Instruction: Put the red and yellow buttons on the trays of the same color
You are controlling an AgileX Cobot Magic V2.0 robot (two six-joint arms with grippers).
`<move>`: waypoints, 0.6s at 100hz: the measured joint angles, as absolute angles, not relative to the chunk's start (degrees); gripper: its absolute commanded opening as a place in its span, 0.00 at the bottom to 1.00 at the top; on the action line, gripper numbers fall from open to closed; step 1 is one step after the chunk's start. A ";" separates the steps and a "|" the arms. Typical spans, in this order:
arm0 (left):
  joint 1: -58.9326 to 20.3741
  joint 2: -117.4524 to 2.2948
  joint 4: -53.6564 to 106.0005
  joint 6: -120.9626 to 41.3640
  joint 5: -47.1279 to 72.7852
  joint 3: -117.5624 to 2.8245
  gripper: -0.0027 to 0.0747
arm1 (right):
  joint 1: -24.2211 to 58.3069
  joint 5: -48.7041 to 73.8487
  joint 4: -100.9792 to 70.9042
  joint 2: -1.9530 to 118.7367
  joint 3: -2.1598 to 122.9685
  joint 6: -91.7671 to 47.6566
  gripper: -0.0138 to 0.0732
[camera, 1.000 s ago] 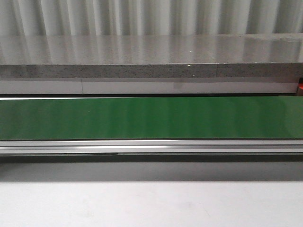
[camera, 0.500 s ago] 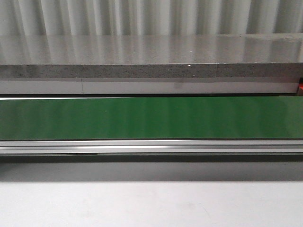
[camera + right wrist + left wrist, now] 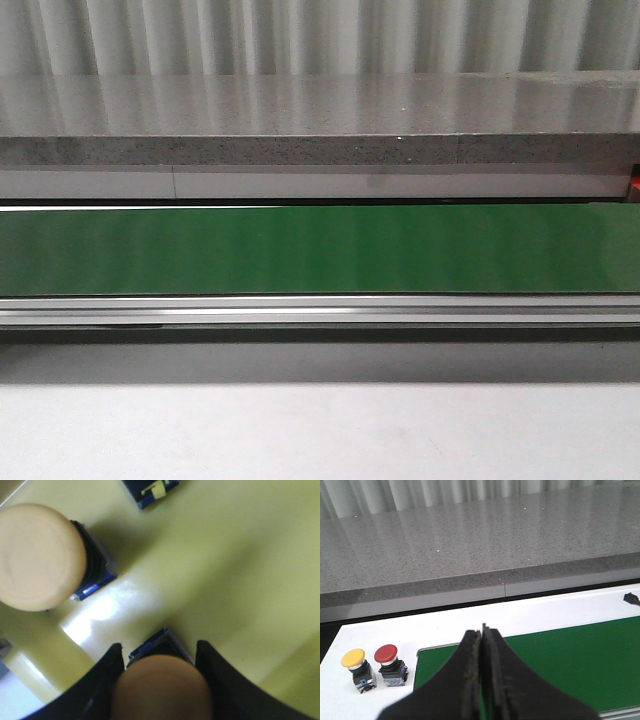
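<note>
In the right wrist view my right gripper [image 3: 159,652] is shut on a yellow button [image 3: 162,690], its fingers on both sides of the cap, and the button's base is down on the yellow tray [image 3: 240,555]. Another yellow button [image 3: 37,557] stands on the same tray close by. My left gripper [image 3: 481,632] is shut with nothing in it, above the end of the green belt [image 3: 560,655]. Beside that end, on the white surface, a yellow button [image 3: 353,658] and a red button [image 3: 386,654] stand upright side by side. The red tray is out of view.
The blue and black base of a third part [image 3: 150,489] shows at the edge of the yellow tray. The front view shows the green belt [image 3: 320,250], its metal rail [image 3: 320,312] and a grey stone counter [image 3: 320,110] behind.
In the front view a small dark streak under the rail has slid to the left. Nothing else there differs.
</note>
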State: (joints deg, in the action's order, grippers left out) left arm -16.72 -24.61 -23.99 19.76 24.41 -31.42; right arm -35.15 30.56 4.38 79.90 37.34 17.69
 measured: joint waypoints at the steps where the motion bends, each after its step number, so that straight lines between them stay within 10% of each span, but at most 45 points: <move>1: -16.72 -24.61 -23.99 19.76 24.41 -31.42 0.01 | -35.15 30.56 4.38 79.90 37.34 17.69 0.37; 29: -16.72 -24.61 -23.99 19.76 24.41 -31.42 0.01 | -35.15 31.70 2.58 79.90 37.46 17.78 0.88; 60: -16.72 -24.61 -23.99 19.76 24.41 -31.42 0.01 | -35.05 33.75 1.84 73.91 37.89 17.78 0.91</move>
State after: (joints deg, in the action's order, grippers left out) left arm -16.72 -24.61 -23.99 19.76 24.41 -31.42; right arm -35.05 33.75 1.84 73.91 37.89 17.78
